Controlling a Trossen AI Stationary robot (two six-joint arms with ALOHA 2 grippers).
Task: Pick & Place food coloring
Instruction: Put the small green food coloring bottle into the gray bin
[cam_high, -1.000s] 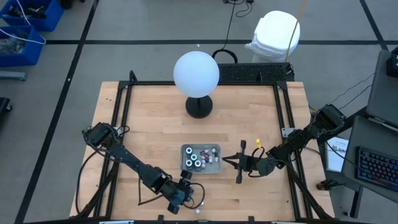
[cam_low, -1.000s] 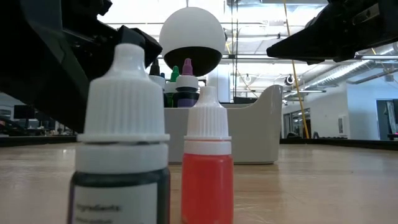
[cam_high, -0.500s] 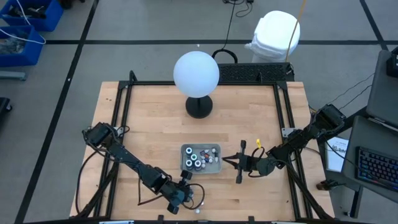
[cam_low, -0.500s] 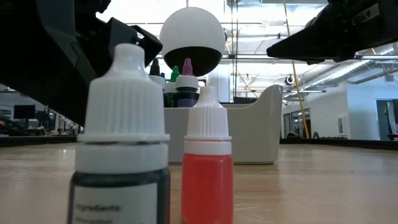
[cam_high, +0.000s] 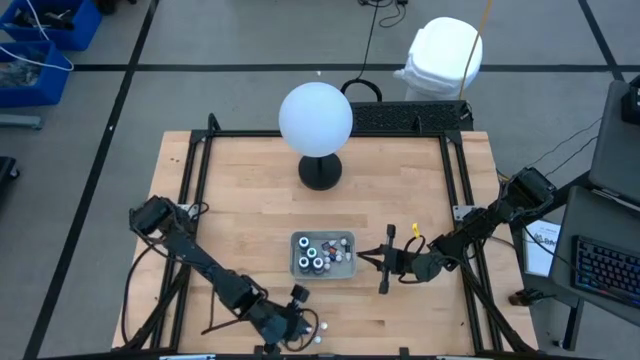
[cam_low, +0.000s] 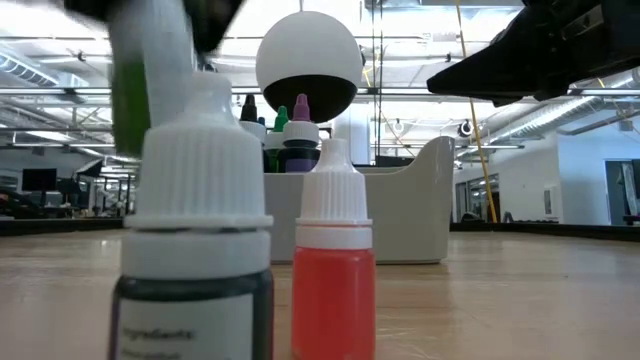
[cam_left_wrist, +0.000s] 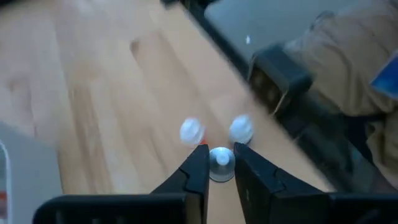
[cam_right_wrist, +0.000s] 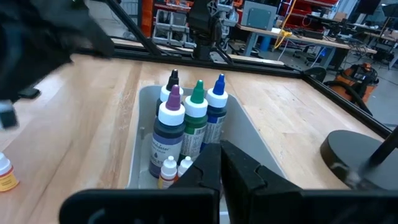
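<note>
**Desk:** Jaws first: what are they doing?

**Photographer:** Left gripper (cam_left_wrist: 219, 167), low over the near edge of the bench (cam_high: 240, 190), has its jaws nearly closed around a small white-capped bottle (cam_left_wrist: 221, 160), one finger on each side of the cap. Right gripper (cam_right_wrist: 221, 163) waits beside the grey tray (cam_high: 349, 272), jaws all but together and holding nothing.

**Desk:** Where is the food coloring?

**Photographer:** Split between two places. Taller dark bottles (cam_right_wrist: 184, 127) with purple, green, blue and black tips stand upright in the tray, tiny white ones tucked at their feet. Two loose bottles (cam_left_wrist: 191, 130) stand on the bare bench just beyond the gripped one, near the edge.

**Desk:** How do they look?

**Photographer:** Ribbed white caps, short bodies. From bench level a red-filled bottle (cam_low: 334, 262) stands beside a dark-filled one (cam_low: 198, 240), both upright.

**Desk:** The risk?

**Photographer:** Probably a slip, since the hold is on a narrow cap and could let the bottle twist loose. Any sideways sweep could also topple the two neighbours, and they could roll off the edge.
</note>
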